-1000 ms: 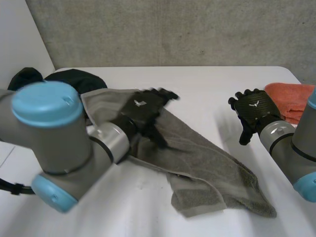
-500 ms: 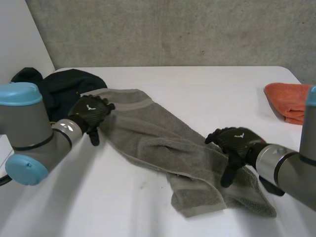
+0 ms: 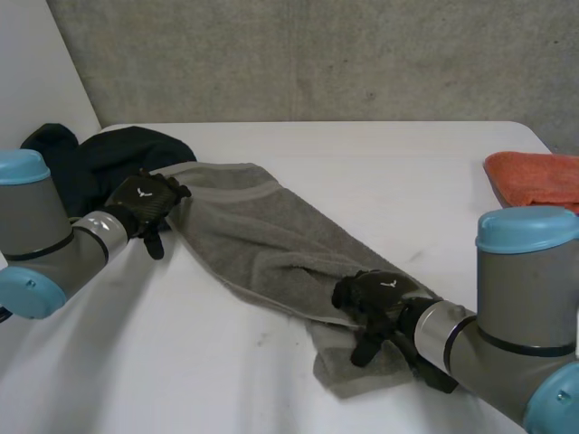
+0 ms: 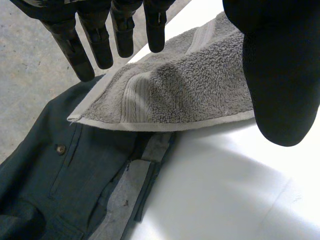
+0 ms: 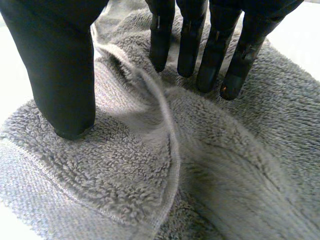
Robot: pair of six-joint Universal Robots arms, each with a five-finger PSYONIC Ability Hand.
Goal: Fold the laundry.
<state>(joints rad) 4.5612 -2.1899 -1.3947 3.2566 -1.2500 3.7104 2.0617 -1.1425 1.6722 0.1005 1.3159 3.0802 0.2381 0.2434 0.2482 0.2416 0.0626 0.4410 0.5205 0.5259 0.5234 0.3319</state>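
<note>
Grey towel [image 3: 262, 231] lies diagonally on tabletop [image 3: 398, 172], far left to near right. L robot hand [image 3: 145, 201] over its far-left corner, fingers spread, not gripping. R robot hand [image 3: 375, 297] on near-right end, straight fingers and thumb pressing into towel.

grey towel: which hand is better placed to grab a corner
Left, probably: left hand open at a corner of the grey towel, edge between thumb and fingers; right hand rests on a rumpled fold.
</note>
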